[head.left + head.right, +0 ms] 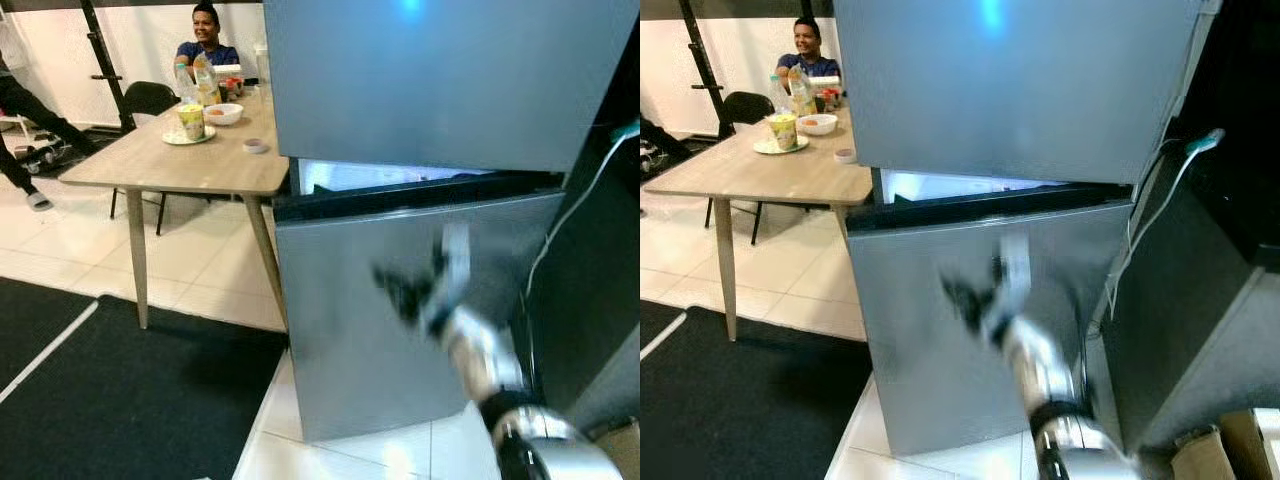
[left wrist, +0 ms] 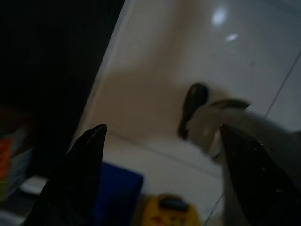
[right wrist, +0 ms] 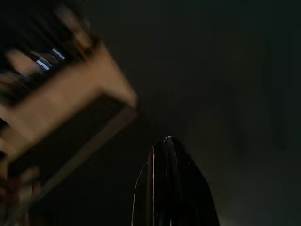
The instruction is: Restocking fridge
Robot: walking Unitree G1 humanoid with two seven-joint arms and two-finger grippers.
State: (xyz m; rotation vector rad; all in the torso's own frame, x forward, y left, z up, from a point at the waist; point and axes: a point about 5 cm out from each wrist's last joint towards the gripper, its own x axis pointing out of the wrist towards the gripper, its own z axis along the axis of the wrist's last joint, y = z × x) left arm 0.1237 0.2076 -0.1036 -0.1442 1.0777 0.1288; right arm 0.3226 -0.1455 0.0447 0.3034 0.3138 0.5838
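A grey fridge stands before me, its upper door (image 1: 440,80) closed. The lower door (image 1: 340,340) is slightly ajar, with a lit slit (image 1: 380,176) showing above it. My right arm is raised in front of the lower door, blurred by motion. Its gripper (image 1: 402,290) is level with the door's upper half, and in the right wrist view its fingers (image 3: 169,188) lie pressed together, holding nothing. My left gripper (image 2: 163,129) hangs open over the pale floor, above a blue thing (image 2: 117,197) and a yellow thing (image 2: 169,212).
A wooden table (image 1: 130,160) stands left of the fridge with bottles (image 1: 206,82), a cup (image 1: 191,120) on a plate and a bowl (image 1: 223,113). A person (image 1: 205,35) sits behind it. A black mat (image 1: 120,390) lies on the left. A white cable (image 1: 575,215) hangs on the right.
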